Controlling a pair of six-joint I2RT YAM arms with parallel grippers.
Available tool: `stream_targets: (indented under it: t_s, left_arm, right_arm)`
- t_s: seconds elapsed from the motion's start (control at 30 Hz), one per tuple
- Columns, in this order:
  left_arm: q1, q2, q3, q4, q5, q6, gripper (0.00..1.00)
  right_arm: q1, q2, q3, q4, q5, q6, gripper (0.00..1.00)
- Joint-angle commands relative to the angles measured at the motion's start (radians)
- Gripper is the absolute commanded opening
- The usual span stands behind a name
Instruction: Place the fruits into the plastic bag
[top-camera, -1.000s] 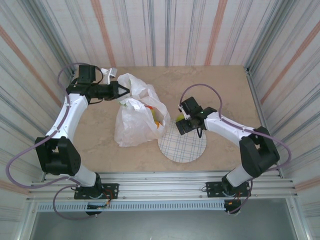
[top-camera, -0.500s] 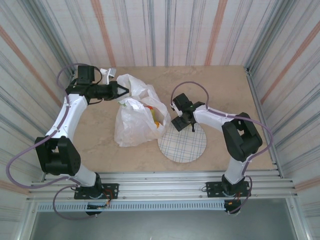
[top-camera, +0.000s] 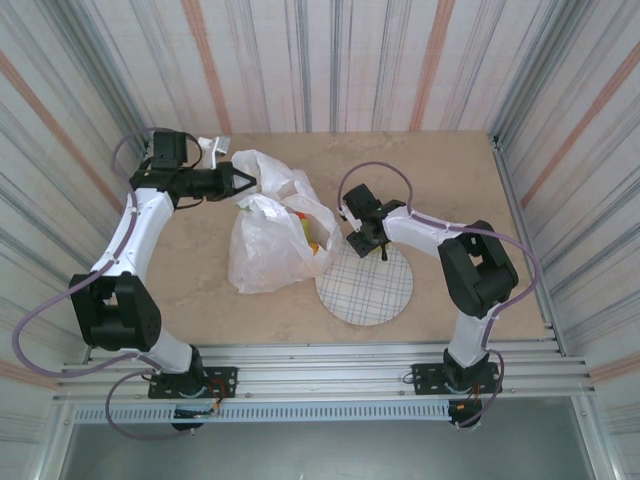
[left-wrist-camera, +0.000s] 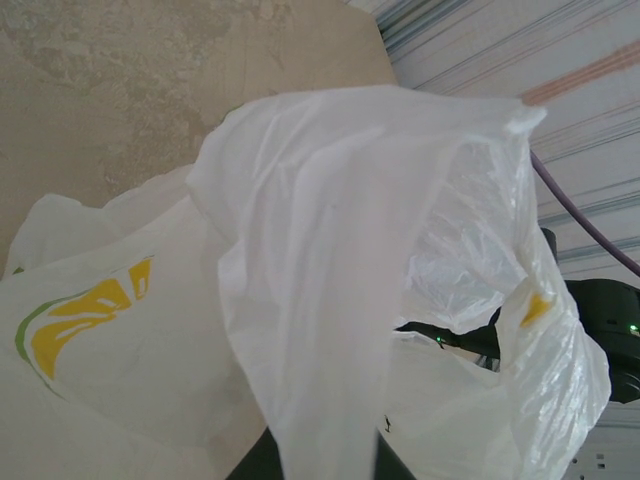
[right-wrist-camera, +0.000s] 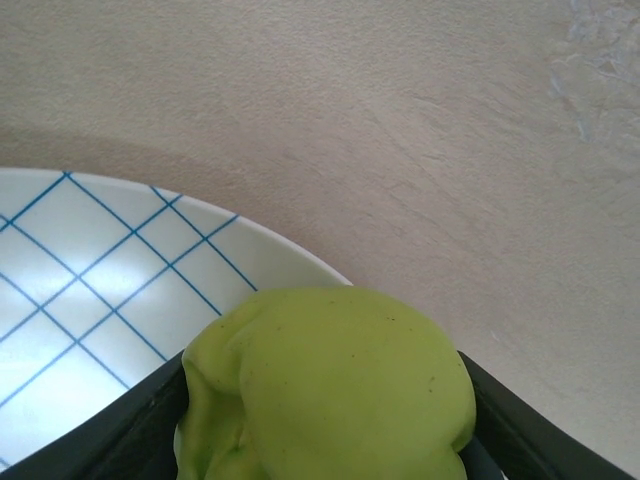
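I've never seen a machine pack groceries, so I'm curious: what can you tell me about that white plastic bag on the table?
The plastic bag is thin, crinkled, translucent white film with a yellow-and-green print. It slumps on the beige table, left of the round plate, reaching its rim. The left tool pinches its top edge and holds it up, so the mouth gapes toward the right. Orange and yellow patches, perhaps fruit, show in the opening.

The plastic bag (left-wrist-camera: 330, 230) is showing translucent white, with a yellow-and-green print (left-wrist-camera: 85, 315) at lower left. The plate (right-wrist-camera: 90, 270) is showing white under blue grid lines, the green fruit (right-wrist-camera: 330, 385) is glowing lime, and the tabletop (right-wrist-camera: 400, 130) is looking mottled beige.
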Motion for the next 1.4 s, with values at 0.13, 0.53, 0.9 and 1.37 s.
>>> stream_targets:
  t_s: [0.13,0.53,0.9,1.37]
  left_arm:
    - [0.007,-0.021,-0.015,0.019,0.033,-0.011,0.0]
    - [0.007,-0.023,-0.025,0.039,0.043,-0.028,0.0]
    - [0.003,-0.027,-0.039,0.058,0.059,-0.037,0.0]
    - [0.003,-0.038,-0.049,0.067,0.068,-0.038,0.0]
  right_arm:
    - [-0.018,-0.298,-0.052,-0.07,-0.128,0.117,0.56]
    - [0.113,-0.441,0.09,0.134,-0.413,0.252,0.53]
    - [0.223,-0.167,0.179,0.263,-0.414,0.369,0.51]
    - [0.286,0.031,0.176,0.455,-0.271,0.603,0.63]
